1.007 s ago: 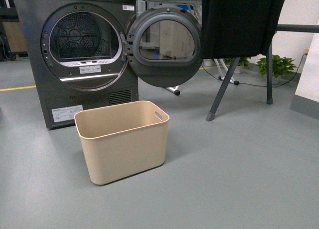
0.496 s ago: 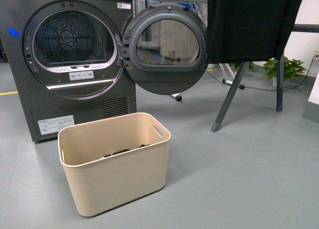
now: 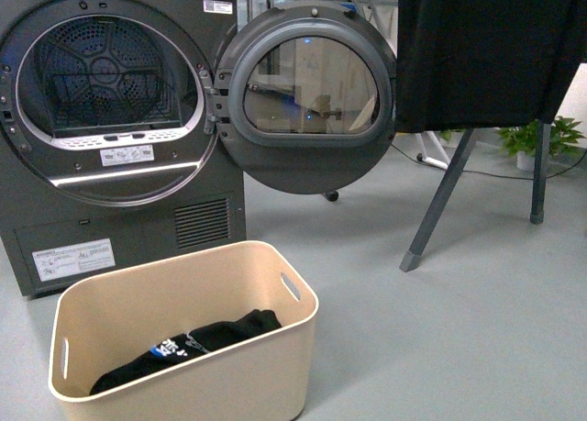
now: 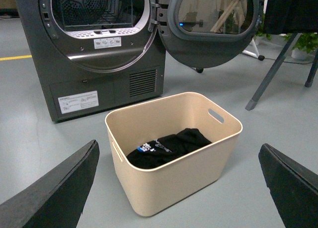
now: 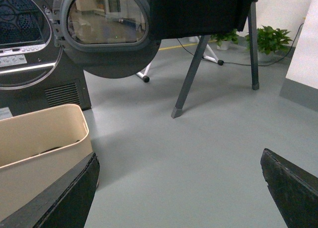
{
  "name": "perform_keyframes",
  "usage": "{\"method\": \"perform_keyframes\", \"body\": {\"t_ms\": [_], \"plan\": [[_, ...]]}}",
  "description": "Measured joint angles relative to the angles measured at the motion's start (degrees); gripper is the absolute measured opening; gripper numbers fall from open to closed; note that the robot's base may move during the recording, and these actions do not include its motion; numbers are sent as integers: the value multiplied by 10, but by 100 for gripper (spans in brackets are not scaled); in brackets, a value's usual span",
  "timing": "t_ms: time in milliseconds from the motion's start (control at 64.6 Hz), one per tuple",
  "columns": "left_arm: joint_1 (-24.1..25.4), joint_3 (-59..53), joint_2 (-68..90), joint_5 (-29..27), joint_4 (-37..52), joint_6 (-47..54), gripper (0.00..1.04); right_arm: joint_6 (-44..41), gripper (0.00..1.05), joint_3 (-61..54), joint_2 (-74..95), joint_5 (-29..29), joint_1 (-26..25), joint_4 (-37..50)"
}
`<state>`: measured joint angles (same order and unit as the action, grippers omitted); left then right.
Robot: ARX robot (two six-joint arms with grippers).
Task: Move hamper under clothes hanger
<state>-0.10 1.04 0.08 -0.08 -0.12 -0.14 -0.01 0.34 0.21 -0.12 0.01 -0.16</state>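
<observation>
The beige hamper [image 3: 275, 366] stands on the grey floor in front of the dryer, low and left in the front view, with a black garment [image 3: 183, 348] inside. It also shows in the left wrist view [image 4: 198, 163] and at the edge of the right wrist view [image 5: 44, 138]. The clothes hanger's slanted dark leg [image 3: 440, 201] stands to the hamper's right, a black cloth [image 3: 486, 54] draped over it. My left gripper [image 4: 176, 188] is open, above and before the hamper. My right gripper [image 5: 179, 188] is open over bare floor, the hamper beside its finger. No arm shows in the front view.
A dark grey front-loading dryer [image 3: 110, 118] stands behind the hamper, its round door [image 3: 307, 100] swung open toward the rack. Potted plants [image 3: 532, 137] and a cable lie by the far wall. A pale cabinet edge [image 5: 303, 64] stands at the right.
The front view has moved closer: hamper and dryer grew larger and slid lower left. The black garment inside the hamper now shows.
</observation>
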Motion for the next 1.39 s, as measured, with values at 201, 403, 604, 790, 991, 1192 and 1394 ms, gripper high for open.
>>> {"method": "perform_keyframes", "body": {"t_ms": [201, 403, 604, 790, 991, 1192, 1394], "plan": [[0, 0, 0, 1, 0, 0, 98, 0, 97, 0, 0, 1, 0, 0], [0, 0, 0, 1, 0, 0, 98, 0, 97, 0, 0, 1, 0, -1], [0, 0, 1, 3, 0, 0, 98, 0, 97, 0, 0, 2, 0, 0], [0, 0, 1, 1, 0, 0, 98, 0, 97, 0, 0, 2, -1, 0], [0, 0, 0, 0, 0, 0, 98, 0, 97, 0, 0, 1, 0, 0], [1, 0, 0, -2, 0, 0, 98, 0, 97, 0, 0, -3, 0, 0], [1, 0, 0, 1, 0, 0, 98, 0, 97, 0, 0, 0, 0, 0]]}}
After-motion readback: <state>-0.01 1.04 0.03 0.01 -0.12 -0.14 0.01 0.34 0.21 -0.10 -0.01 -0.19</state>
